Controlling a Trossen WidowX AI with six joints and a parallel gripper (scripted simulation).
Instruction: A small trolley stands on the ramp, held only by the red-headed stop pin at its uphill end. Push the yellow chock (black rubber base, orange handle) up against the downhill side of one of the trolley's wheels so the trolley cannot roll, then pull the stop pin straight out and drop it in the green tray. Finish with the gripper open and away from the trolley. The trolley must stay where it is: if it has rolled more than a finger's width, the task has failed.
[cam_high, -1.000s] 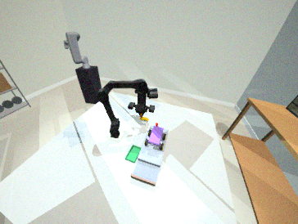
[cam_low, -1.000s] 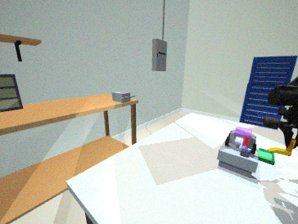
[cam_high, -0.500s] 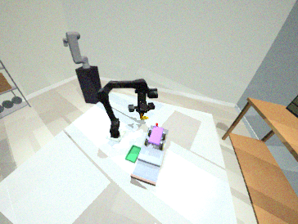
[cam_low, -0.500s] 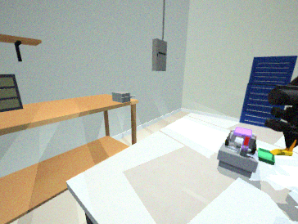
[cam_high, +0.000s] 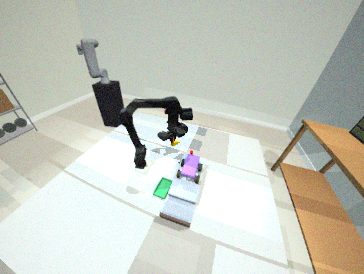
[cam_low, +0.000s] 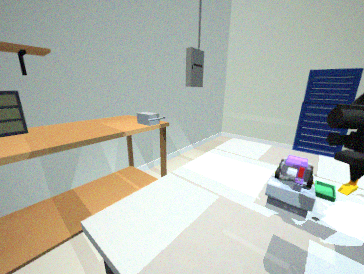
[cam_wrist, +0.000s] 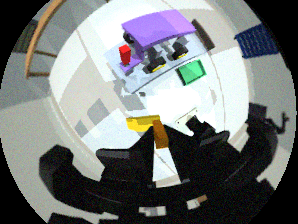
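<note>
My gripper (cam_high: 173, 136) (cam_low: 353, 180) (cam_wrist: 157, 127) is shut on the chock's orange handle. The yellow chock (cam_high: 175, 143) (cam_low: 348, 188) (cam_wrist: 142, 123) hangs from the fingertips, off the ramp and beyond its pin end in the top view; its black base cannot be made out. The purple trolley (cam_high: 190, 166) (cam_low: 298, 161) (cam_wrist: 159, 27) stands on the grey ramp (cam_high: 178, 208) (cam_low: 290, 193). The red-headed stop pin (cam_high: 191, 152) (cam_low: 301, 173) (cam_wrist: 125, 55) is upright at the trolley's uphill end. The green tray (cam_high: 162, 188) (cam_low: 326, 190) (cam_wrist: 192, 72) lies beside the ramp.
The arm's base (cam_high: 141, 159) stands left of the ramp in the top view. The arm reaches over from there, above the table. A wooden bench (cam_high: 325, 210) (cam_low: 75, 136) stands apart from the table. A blue slatted panel (cam_low: 327, 110) is in the background.
</note>
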